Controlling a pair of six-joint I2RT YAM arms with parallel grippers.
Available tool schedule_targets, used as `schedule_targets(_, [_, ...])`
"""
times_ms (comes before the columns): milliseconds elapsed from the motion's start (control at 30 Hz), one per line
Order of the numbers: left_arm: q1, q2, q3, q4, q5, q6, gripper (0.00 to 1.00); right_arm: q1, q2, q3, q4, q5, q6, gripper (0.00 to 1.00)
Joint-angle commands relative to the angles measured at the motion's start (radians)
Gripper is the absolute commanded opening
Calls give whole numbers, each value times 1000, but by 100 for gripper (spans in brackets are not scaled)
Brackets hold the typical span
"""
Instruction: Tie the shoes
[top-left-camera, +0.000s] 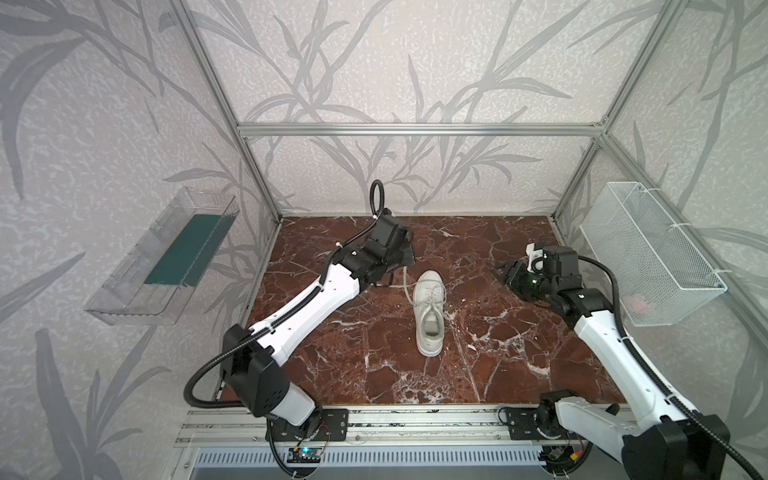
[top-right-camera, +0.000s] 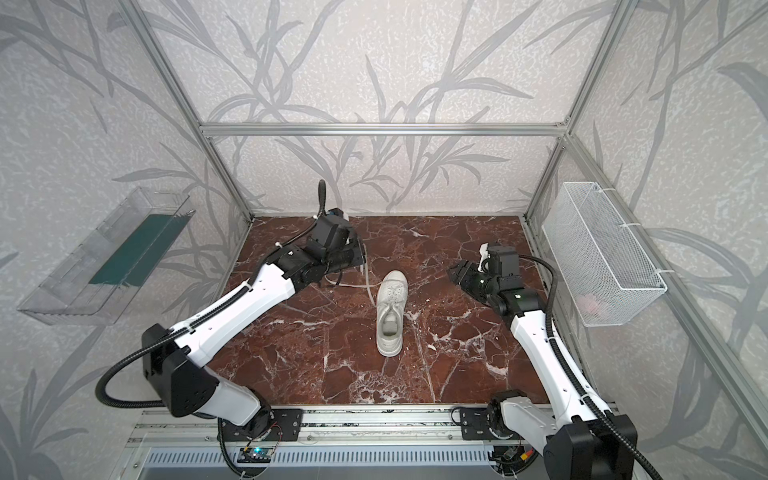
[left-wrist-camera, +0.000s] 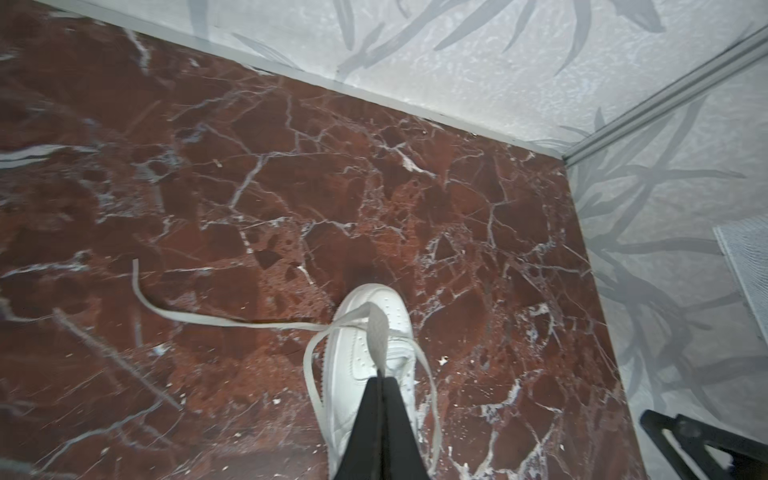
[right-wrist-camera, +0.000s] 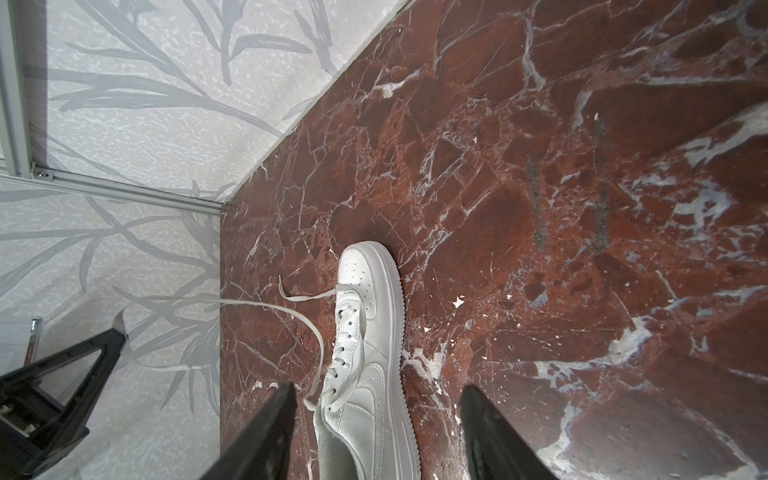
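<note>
Shoe upright on table, centre of frame in both top views, toe toward top of frame. Left gripper pinched together on lace, up-left of toe in top views. Held lace curves back to shoe's top eyelets. Other lace end loose on table beside toe. Right gripper fingers apart, empty, right of shoe, not touching it.

Wore white shells on the long links of the left arm and the right arm, with boxy black housings at the joints behind each tool. Carried a black ribbed cable looping behind the left wrist. Ended at the right gripper in flat, black, tapering fingers.
</note>
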Motion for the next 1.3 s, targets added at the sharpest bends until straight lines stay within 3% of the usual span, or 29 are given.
schedule_targets(0, [-39, 85, 116, -2, 82, 12, 3, -21, -22, 5, -30, -2, -22, 64])
schedule_targets(267, [-145, 321, 325, -8, 145, -33, 2, -172, -62, -20, -52, -84, -45, 64])
schedule_targets(667, [-279, 602, 501, 13, 215, -91, 0, -340, -81, -44, -90, -189, -100, 64])
schedule_targets(700, [-284, 617, 511, 9, 216, -93, 4, -340, -80, -42, -95, -191, -106, 64])
schedule_targets(833, [-300, 657, 551, -7, 216, -82, 37, -341, -75, -39, -99, -190, -108, 64])
schedule_targets(867, [-303, 662, 559, -13, 217, -76, 41, -340, -72, -40, -101, -186, -109, 64])
schedule_targets(1000, [-303, 658, 568, -40, 201, -48, 50, -341, -61, -36, -104, -182, -132, 64])
schedule_targets(1267, [-288, 598, 565, -107, 119, 36, 51, -339, 1, -50, -143, -139, -214, 63])
